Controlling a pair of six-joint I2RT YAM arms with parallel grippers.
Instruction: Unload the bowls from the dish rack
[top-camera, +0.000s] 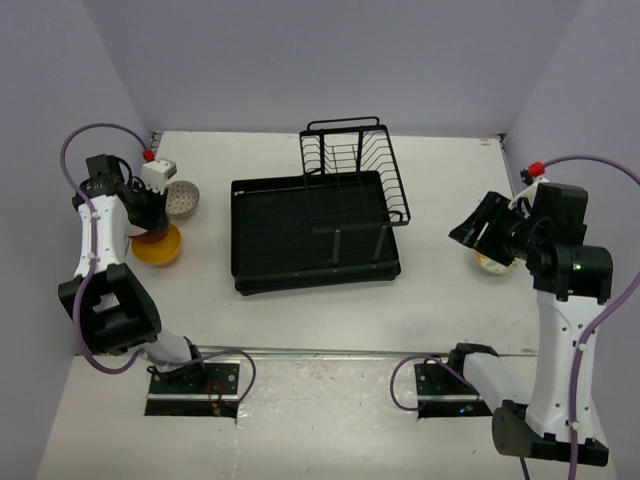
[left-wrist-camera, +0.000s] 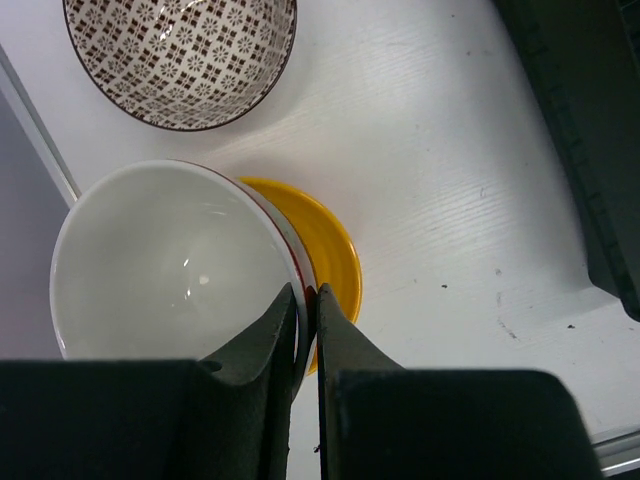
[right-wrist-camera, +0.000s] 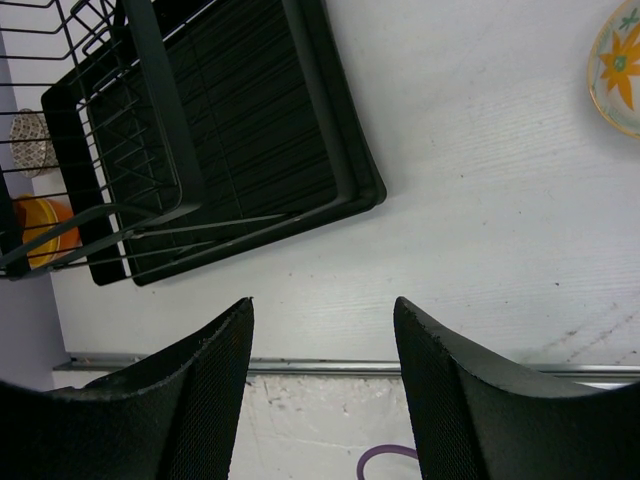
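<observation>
Looks like the job's nearly wrapped: the dish rack (top-camera: 300, 283) in the middle of the tabletop (top-camera: 450, 180) has nothing in it as far as the top view shows. Near the left edge, the left gripper (left-wrist-camera: 308, 300) is pinched tight on the rim of the white-lined red bowl (left-wrist-camera: 165, 265), right over the yellow bowl (left-wrist-camera: 335, 255), with the brown-patterned bowl (left-wrist-camera: 180, 55) just beside. Can't tell if the red one's resting yet. The right gripper (right-wrist-camera: 322, 305) hangs wide apart by the right edge near the flowered bowl (right-wrist-camera: 620, 65). Probably only the letting-go is left.
</observation>
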